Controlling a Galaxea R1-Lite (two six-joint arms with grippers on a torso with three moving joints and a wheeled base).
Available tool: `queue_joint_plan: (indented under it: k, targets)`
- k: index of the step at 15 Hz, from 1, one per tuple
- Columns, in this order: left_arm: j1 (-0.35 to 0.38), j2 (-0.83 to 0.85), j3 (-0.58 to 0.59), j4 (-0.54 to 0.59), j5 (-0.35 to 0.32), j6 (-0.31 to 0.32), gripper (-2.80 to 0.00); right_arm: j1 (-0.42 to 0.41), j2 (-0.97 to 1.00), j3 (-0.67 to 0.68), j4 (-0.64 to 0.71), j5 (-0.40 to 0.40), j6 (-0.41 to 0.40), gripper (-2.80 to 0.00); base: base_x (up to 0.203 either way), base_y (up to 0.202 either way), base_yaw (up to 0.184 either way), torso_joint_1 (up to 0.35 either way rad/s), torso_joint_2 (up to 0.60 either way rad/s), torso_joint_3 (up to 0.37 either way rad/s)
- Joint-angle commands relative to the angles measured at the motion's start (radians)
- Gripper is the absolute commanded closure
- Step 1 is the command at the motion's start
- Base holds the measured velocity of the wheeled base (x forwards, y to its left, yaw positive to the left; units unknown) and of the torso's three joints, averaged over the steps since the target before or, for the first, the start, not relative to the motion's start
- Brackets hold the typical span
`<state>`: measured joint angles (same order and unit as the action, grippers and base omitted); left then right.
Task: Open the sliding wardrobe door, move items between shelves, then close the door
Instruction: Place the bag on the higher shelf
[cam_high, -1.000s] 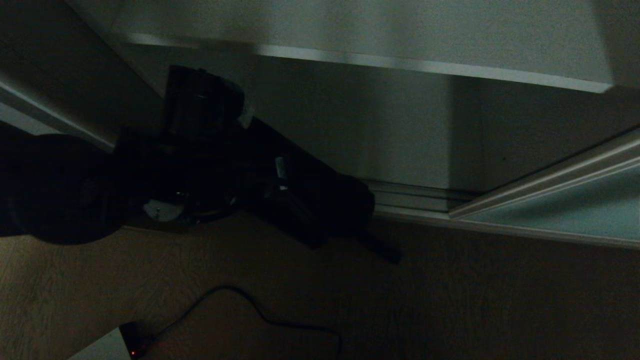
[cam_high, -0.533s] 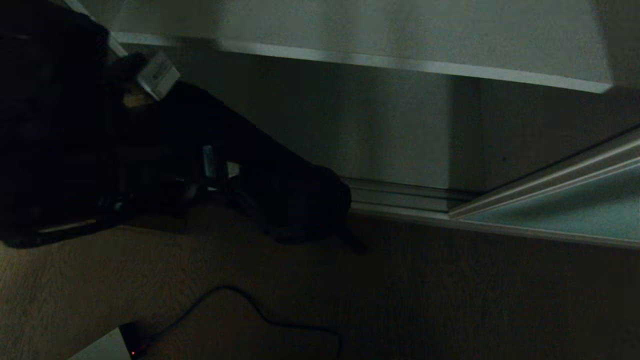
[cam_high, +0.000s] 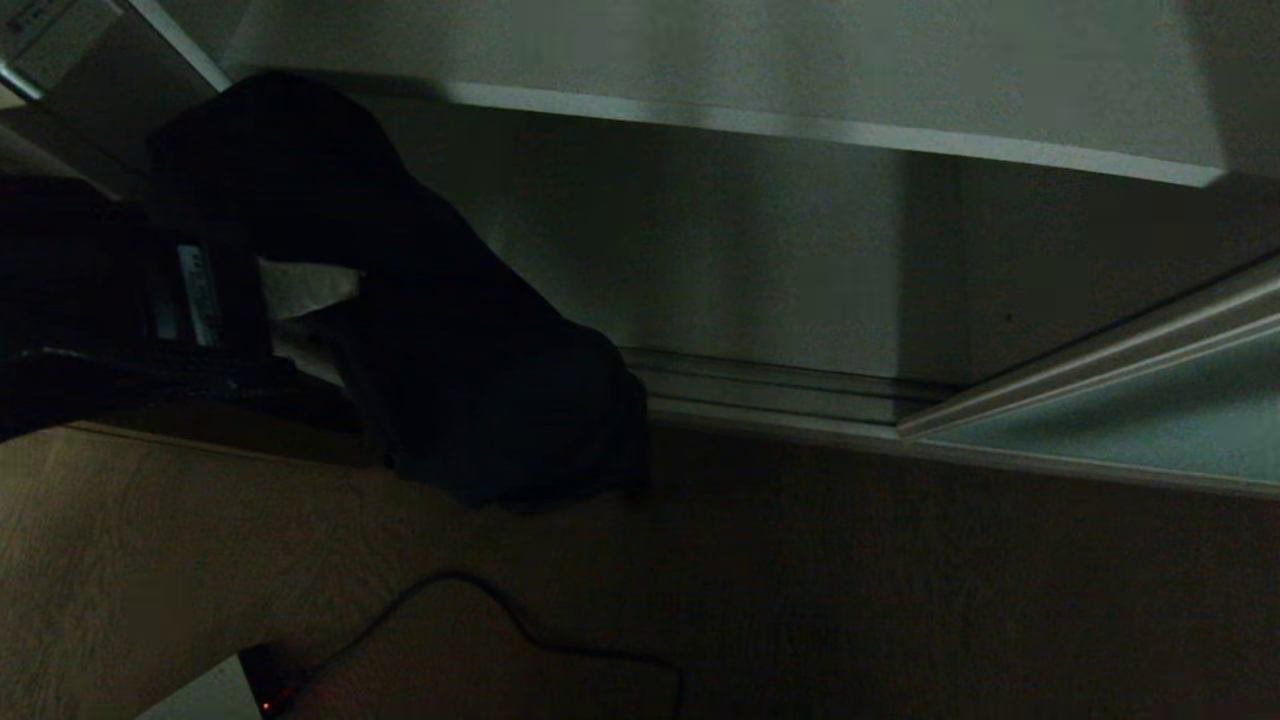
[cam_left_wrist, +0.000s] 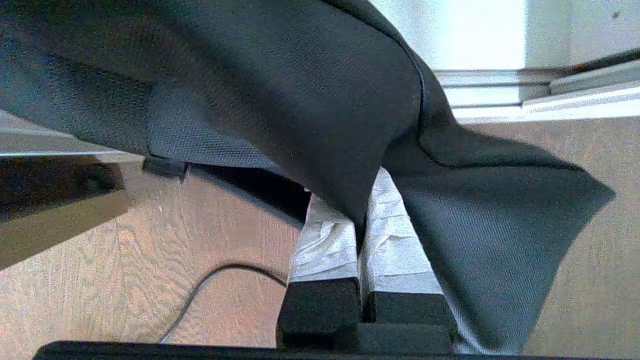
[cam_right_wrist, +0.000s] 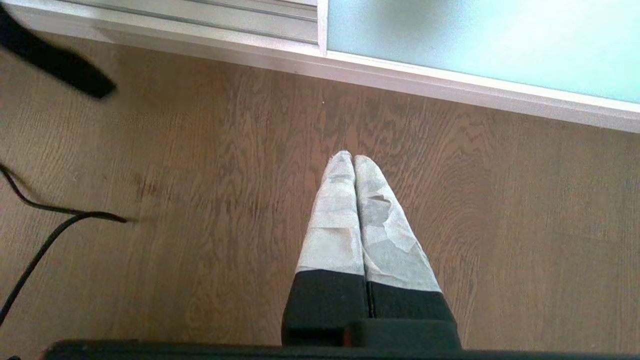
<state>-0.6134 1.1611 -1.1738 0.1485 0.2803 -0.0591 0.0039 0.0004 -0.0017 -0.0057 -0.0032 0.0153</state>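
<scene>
Black woven fabric: the bag (cam_left_wrist: 310, 100), soft, unstructured, pinched by one fold between the taped fingers (cam_left_wrist: 325, 240) of the left gripper (cam_left_wrist: 360, 220), jaws pressed tight on the cloth. Location: hanging at the left of the wardrobe opening, below the front edge of the shelf (cam_high: 800, 125), its lower end sagging towards the wooden floor (cam_high: 900, 600).

Sliding wardrobe door (cam_high: 1130, 420): frosted teal, pushed aside to the right, opening clear.

Right gripper (cam_right_wrist: 352, 160): fingers together, empty, low over the floor, near the door frame.

Cable (cam_high: 520, 620): loose on the floor below the bag.

Risks, judged:
- grip is on a thin fold only; the cloth may slide out under its own weight;
- hanging bulk may catch the shelf edge on the way up and be dragged from the jaws;
- trailing fabric may snag the bottom track (cam_high: 780, 385).
</scene>
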Motion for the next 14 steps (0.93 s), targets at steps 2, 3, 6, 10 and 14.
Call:
queue_joint_plan:
  k: [2,3,6,10,14]
  targets:
    - [0.0,-0.018,-0.001,-0.001,0.002,-0.001,0.0,0.001,-0.002,0.0,0.0,0.0,0.0,0.0,0.0,0.0,0.0,0.0,0.0,0.0]
    - [0.0,-0.018,-0.001,-0.001,0.002,-0.001,0.0,0.001,-0.002,0.0,0.0,0.0,0.0,0.0,0.0,0.0,0.0,0.0,0.0,0.0]
    - [0.0,-0.018,-0.001,-0.001,0.002,-0.001,0.0,0.001,-0.002,0.0,0.0,0.0,0.0,0.0,0.0,0.0,0.0,0.0,0.0,0.0]
    - [0.0,-0.018,-0.001,-0.001,0.002,-0.001,0.0,0.001,-0.002,0.0,0.0,0.0,0.0,0.0,0.0,0.0,0.0,0.0,0.0,0.0]
    - [0.007,-0.124,-0.012,-0.003,0.066,0.139,0.0,0.001,-0.002,0.0,0.0,0.0,0.0,0.0,0.0,0.0,0.0,0.0,0.0,0.0]
